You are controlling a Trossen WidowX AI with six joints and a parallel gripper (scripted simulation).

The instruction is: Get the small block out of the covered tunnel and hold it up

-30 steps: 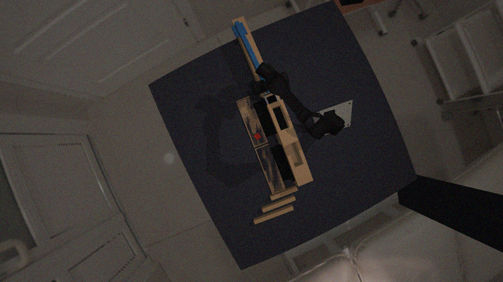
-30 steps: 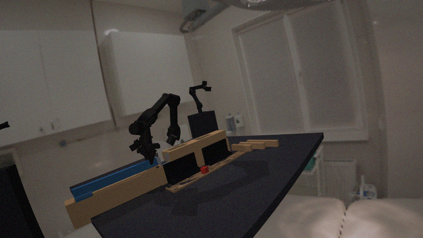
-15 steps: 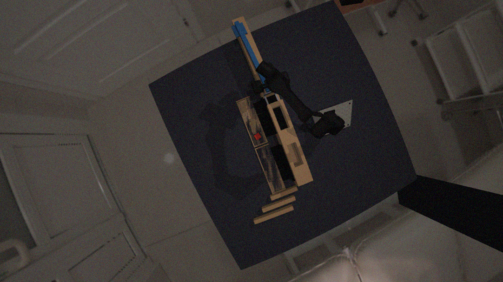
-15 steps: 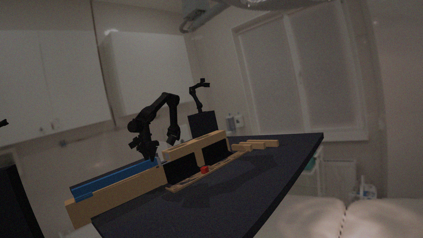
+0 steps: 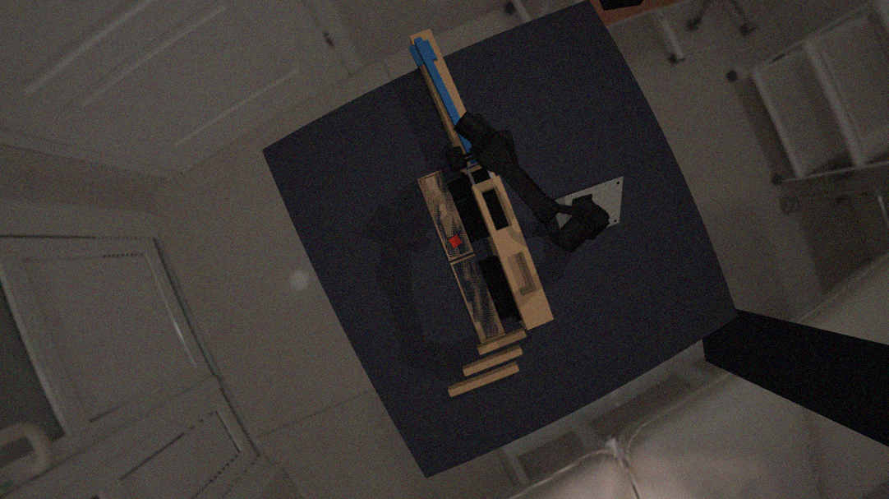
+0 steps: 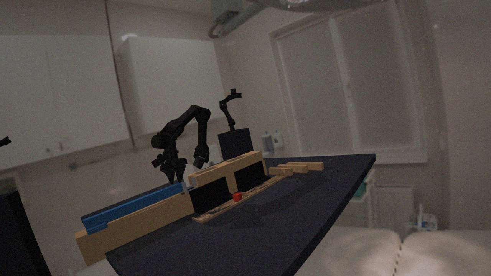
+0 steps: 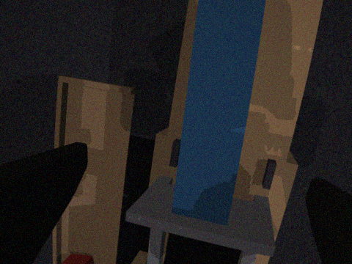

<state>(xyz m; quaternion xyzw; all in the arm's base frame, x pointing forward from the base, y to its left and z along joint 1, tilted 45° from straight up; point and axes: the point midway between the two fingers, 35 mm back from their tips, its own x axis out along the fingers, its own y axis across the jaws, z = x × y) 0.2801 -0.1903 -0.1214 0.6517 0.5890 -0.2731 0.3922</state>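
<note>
a dark table carries the long wooden tunnel, lined up end to end with the blue handle. the black arm reaches over to the handle's inner end, near the tunnel mouth. beside the tunnel, on the side away from the arm's base, lies a low wooden tray. the gripper points down with its fingers wide apart, one to each side of the handle, and has hold of nothing. the red block, apparently the one sought, sits outside the tunnel on the tray, low and left in the wrist view. from the gripper it lies back along the tunnel's length and across to the tray side, so the next move likely calls for rising off the handle, travelling mostly along that length with a smaller sidestep, then lowering over the block, wary of clipping the tunnel wall
</note>
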